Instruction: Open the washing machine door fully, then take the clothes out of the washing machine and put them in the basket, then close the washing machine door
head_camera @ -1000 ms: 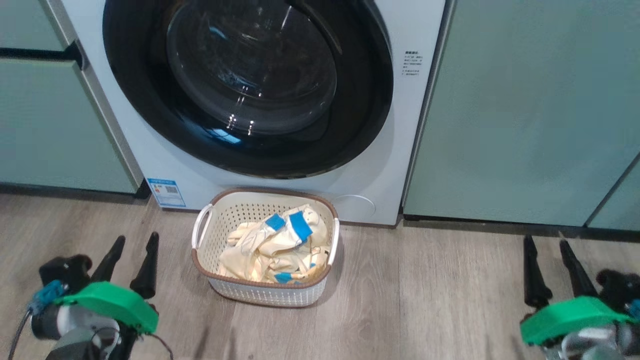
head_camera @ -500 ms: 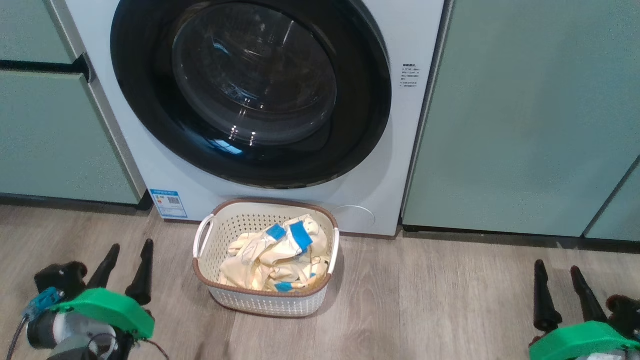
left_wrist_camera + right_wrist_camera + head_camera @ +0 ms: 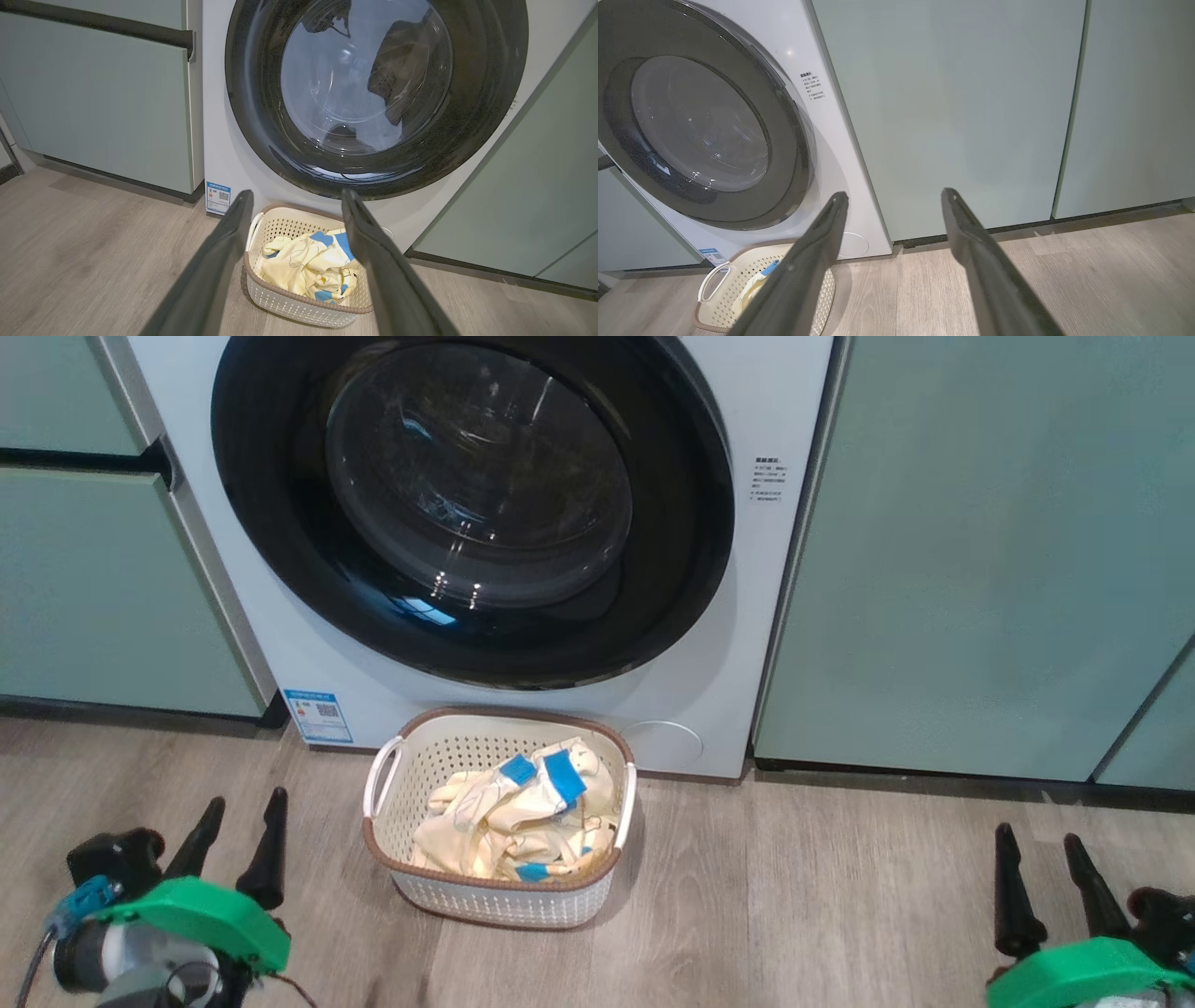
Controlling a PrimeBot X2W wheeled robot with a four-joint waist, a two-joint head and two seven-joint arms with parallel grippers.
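The washing machine [image 3: 308, 653] stands in front of me with its door [image 3: 471, 504] closed flat against the front, black rim and glass bowl facing out. On the floor before it sits the basket [image 3: 499, 896], and the cream clothes [image 3: 518, 821] with blue patches lie heaped inside. My left gripper [image 3: 243, 803] hovers open at the lower left, left of the basket, with nothing in it. At the lower right my right gripper [image 3: 1038, 840] is open and empty too. Between the left gripper's fingers [image 3: 233, 242] appear the basket [image 3: 299, 298] and the door [image 3: 373, 93].
Pale green cabinet panels [image 3: 980, 551] flank the machine on both sides, the left one [image 3: 103, 579] with a dark handle bar. The wood-look floor [image 3: 803, 887] runs between the basket and the right gripper. A small blue label [image 3: 317, 714] marks the machine's lower left corner.
The head camera tilted up a little, so the whole scene sits lower in the picture. Both grippers stay open low at the sides. The basket, clothes and door have not moved.
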